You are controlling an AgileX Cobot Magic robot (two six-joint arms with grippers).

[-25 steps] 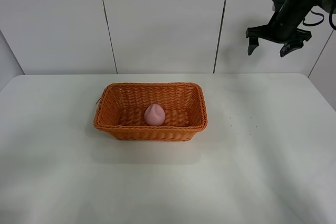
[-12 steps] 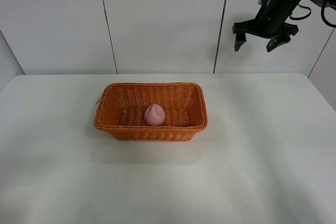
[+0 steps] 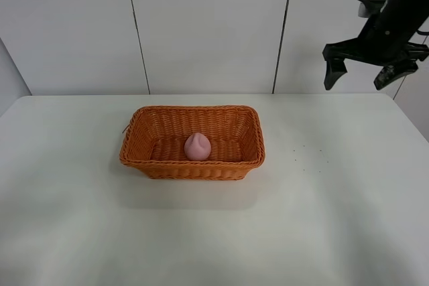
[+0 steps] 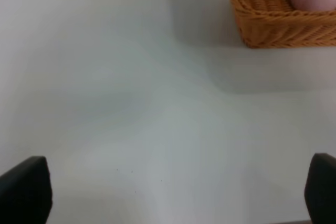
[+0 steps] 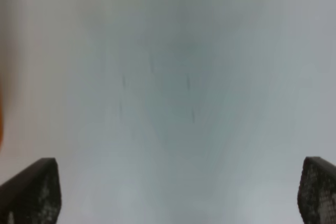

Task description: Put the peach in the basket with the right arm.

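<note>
1. Exterior high view: the peach (image 3: 197,146) lies inside the basket (image 3: 192,168), down and well to the left of my right gripper (image 3: 371,75), which hangs spread and empty. I judge only withdrawal remains.
2. Left wrist view alone shows my left gripper (image 4: 168,192) parted, nearer the basket.

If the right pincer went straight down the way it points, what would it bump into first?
Probably just the bare white table. The right pincer hangs open and empty, pointing down, well to the side of the basket holding the peach. Depth is hard to judge.
</note>
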